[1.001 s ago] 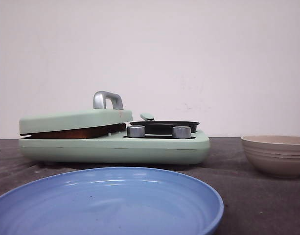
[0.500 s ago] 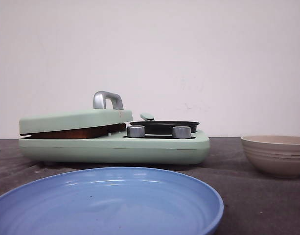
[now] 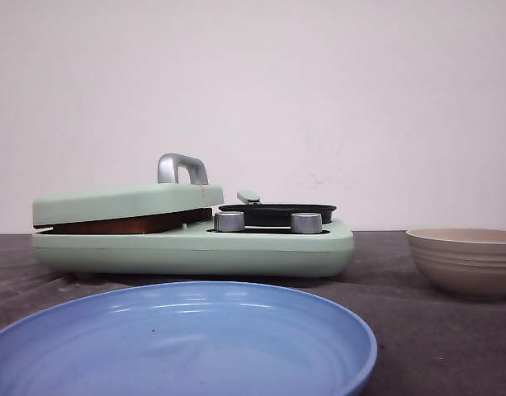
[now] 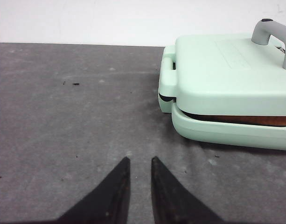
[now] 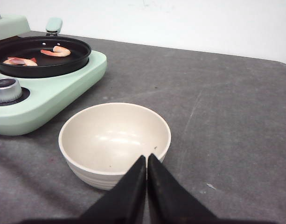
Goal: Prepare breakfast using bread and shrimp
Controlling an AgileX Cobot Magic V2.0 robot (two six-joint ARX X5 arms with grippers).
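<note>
Lying under the press lid (image 4: 226, 70), bread (image 4: 240, 120) well apart from the slightly parted, empty left pincer (image 4: 139, 169).

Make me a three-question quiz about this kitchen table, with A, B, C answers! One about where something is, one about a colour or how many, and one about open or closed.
1. Where are the shrimp?
A. in the black pan
B. in the beige bowl
C. on the blue plate

2. How many silver knobs show on the green cooker in the front view?
A. one
B. two
C. four

3. How is the lid over the bread?
A. taken off
B. standing straight up
C. down on the bread

Answers: 1 A, pink shrimp lie in the pan. 2 B, two knobs sit side by side. 3 C, the lid rests tilted on the brown crust.
</note>
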